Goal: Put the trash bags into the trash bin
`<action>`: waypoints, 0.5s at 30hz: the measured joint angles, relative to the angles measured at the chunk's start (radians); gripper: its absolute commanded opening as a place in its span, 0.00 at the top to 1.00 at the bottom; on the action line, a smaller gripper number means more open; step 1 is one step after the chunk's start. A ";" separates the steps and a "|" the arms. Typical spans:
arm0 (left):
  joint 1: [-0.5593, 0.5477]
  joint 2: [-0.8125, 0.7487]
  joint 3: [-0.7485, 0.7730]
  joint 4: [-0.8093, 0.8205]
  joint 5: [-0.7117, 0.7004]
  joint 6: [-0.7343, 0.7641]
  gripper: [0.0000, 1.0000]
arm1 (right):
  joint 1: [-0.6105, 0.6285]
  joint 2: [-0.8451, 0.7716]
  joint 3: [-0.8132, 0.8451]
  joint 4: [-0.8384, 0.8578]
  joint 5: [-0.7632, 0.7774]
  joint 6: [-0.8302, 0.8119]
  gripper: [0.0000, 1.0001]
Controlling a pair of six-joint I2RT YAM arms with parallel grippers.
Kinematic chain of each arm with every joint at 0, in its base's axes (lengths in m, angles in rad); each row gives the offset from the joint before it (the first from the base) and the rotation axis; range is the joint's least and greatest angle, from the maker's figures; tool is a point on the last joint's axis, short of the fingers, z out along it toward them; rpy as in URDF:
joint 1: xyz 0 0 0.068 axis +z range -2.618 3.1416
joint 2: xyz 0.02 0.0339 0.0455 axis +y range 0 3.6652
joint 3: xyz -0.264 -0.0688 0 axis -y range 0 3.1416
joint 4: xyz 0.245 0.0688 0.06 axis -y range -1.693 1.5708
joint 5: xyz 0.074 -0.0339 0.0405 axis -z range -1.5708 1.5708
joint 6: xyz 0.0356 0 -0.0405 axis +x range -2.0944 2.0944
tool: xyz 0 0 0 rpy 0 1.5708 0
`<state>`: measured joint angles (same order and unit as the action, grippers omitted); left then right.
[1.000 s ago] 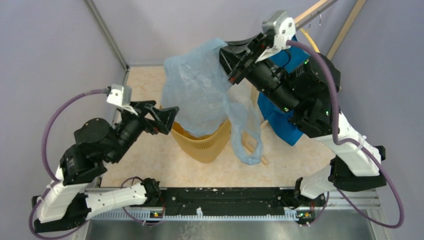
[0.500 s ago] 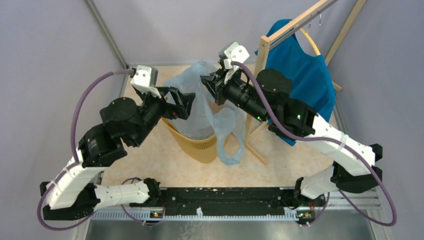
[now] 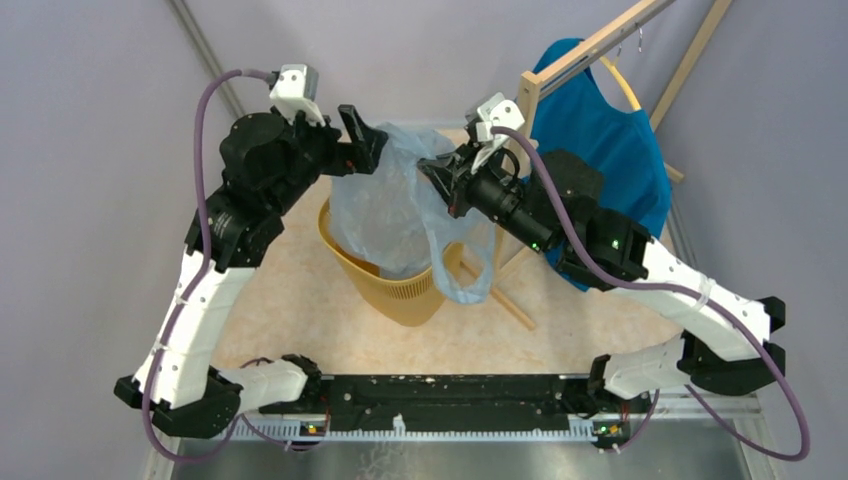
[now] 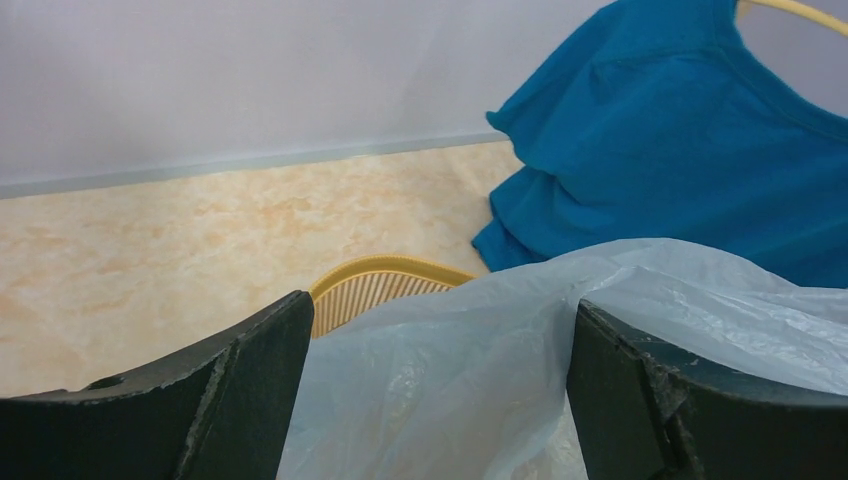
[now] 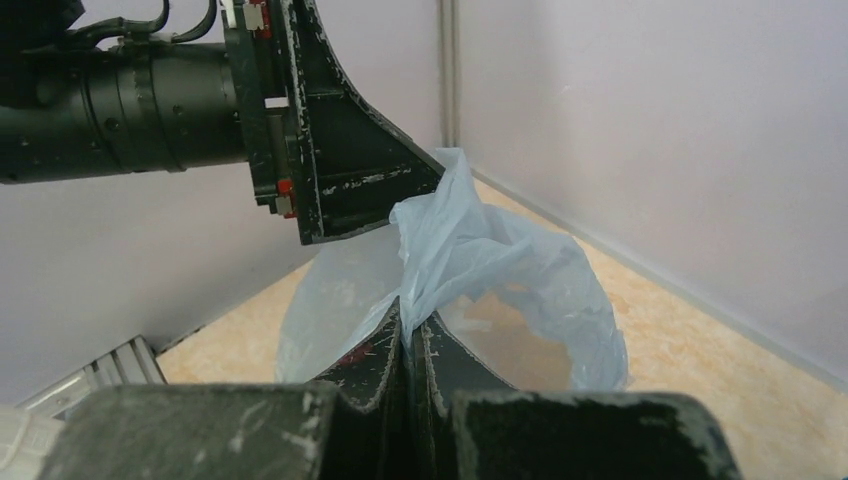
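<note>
Presently my right gripper [image 3: 443,187] clamps the trash bag [image 3: 385,215], half sunk in the trash bin [image 3: 405,297] at frame centre, left gripper [image 3: 362,140] agape astride its top; thin film could slip, handles [image 3: 470,285] draping outside.

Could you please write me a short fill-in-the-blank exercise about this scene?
The right gripper is ____ on the trash bag.
The left gripper is ____ around the bag's film.
The bag's lower part sits inside the ____ trash bin.
The shirt on the wooden rack is ____.
Missing words: shut; open; yellow; blue.
</note>
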<state>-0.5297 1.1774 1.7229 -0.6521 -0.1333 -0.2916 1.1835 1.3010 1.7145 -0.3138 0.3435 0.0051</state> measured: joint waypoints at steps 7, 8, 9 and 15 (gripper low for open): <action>0.046 -0.123 -0.150 0.097 0.212 -0.024 0.02 | -0.004 -0.007 -0.013 0.007 0.021 0.004 1.00; 0.045 -0.166 -0.185 0.095 0.236 -0.025 0.01 | -0.009 -0.007 -0.013 0.006 0.031 0.006 1.00; 0.045 -0.199 -0.207 0.093 0.256 -0.029 0.01 | -0.018 -0.007 -0.012 0.003 0.040 0.007 1.00; 0.045 -0.335 -0.337 0.158 0.379 -0.074 0.01 | -0.094 -0.009 -0.013 -0.037 0.051 0.008 1.00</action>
<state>-0.4843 0.8429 1.3857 -0.4938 0.2455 -0.3656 1.0893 1.2919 1.7012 -0.3511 0.3943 0.0128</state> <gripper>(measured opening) 0.987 0.004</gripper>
